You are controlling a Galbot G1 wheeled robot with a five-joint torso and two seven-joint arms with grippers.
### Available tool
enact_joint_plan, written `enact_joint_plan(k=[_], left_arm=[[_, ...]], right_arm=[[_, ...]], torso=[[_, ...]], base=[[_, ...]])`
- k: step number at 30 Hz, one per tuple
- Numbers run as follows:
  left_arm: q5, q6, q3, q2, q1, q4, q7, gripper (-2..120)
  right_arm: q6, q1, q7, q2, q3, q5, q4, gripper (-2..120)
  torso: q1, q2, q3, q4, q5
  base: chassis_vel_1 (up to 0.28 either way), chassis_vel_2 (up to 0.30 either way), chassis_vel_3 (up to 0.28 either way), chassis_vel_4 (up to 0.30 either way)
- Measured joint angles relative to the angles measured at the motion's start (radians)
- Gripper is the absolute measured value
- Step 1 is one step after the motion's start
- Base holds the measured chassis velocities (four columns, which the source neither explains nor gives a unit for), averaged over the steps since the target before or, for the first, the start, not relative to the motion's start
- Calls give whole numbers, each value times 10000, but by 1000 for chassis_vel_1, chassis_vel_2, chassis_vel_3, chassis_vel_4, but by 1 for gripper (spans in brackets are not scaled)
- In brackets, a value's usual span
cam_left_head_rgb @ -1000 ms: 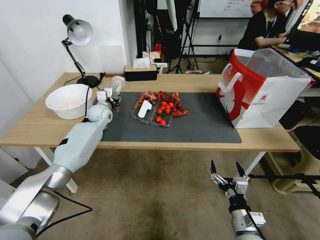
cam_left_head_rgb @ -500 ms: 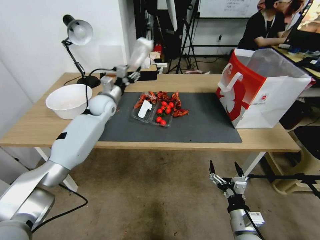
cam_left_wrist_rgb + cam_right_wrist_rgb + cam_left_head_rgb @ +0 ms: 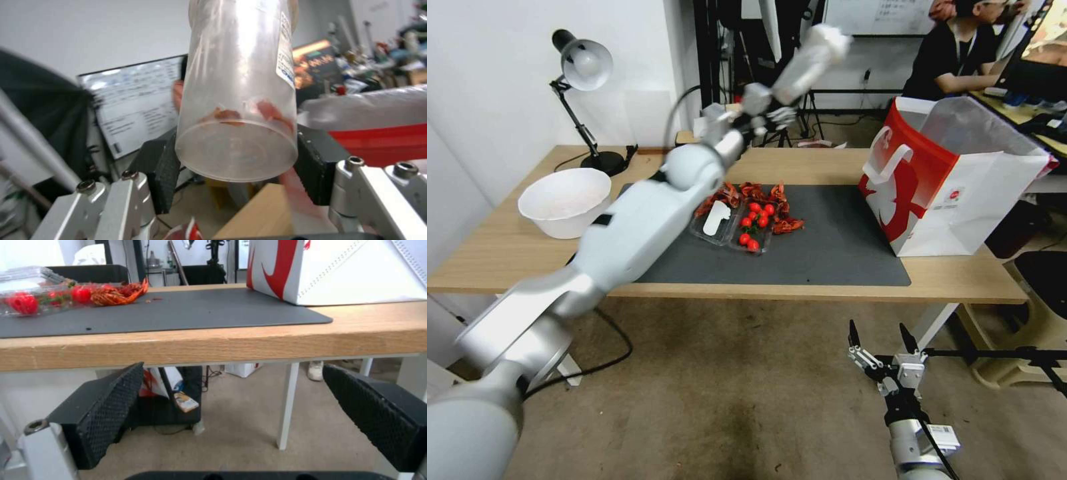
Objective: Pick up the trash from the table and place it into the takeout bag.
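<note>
So the left hand [image 3: 774, 110] is clamped around the base of the clear plastic cup [image 3: 810, 57], and it's up in the air above the far side of the table [image 3: 507, 250], about 10 o'clock from the takeout bag [image 3: 954, 180]. From the wrist camera you can see both pads [image 3: 163, 173] pressed on the cup's bottom end [image 3: 238, 100], with some reddish gunk inside, and the cup sticks out tilted rather than upright.

How I'd do this bit: carry it well above the bag's rim, because that clear liner stands up at the mouth and a low pass could snag or tip the bag. Get the cup fully over the opening before letting go, ideally mouth pointing down into it so the leftovers land inside. Thin plastic flexes, so don't squeeze harder.

The right hand [image 3: 882, 357] hangs low below the table's near edge at 6 o'clock, fingers spread, idle. The tray of tomatoes [image 3: 740, 223] stays put.
</note>
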Motion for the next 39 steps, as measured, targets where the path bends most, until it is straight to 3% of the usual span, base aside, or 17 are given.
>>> enact_joint_plan(k=[2,6,7,10,11,14,19,33,39], left_arm=[[435,0,738,-544,-613,421,-100,54],[1509,6,1451,-1090,-1212,935,-221,54],[1509,6,1451,-1090,-1212,935,-221,54],[3128,-124,1745,-1564,-1628,1476,-199,54],[3128,-124,1745,-1564,-1628,1476,-199,54],[4472,-435,2121,-1896,-2042,1944,22,54],[5558,-862,2473,-2056,-2227,2197,380,54],[6441,-1355,3001,-2522,-2175,2857,586,54],[6452,-1386,3069,-2583,-2154,2864,239,74]], right_arm=[[1,9,5,58,3,0,-1,100],[3,17,5,110,1,-2,-8,100],[3,17,5,110,1,-2,-8,100],[4,17,4,126,0,-5,-11,100],[4,17,4,126,0,-5,-11,100],[3,6,5,116,18,-5,-7,100],[5,6,7,115,24,-4,-25,100],[72,66,15,130,-26,107,-203,100],[72,74,22,119,-32,107,-235,100]], torso=[[0,1,-1,0,3],[0,1,-1,2,1],[0,1,-1,2,1],[0,2,-1,1,0],[0,2,-1,1,0],[0,2,-1,1,0],[0,2,-1,1,-2],[0,1,-1,2,-2],[0,1,-1,1,-2]], base=[[0,0,0,0],[0,0,0,0],[0,0,0,0],[0,0,0,0],[0,0,0,0],[0,0,0,0],[0,0,0,0],[0,0,0,0],[0,0,0,0]])
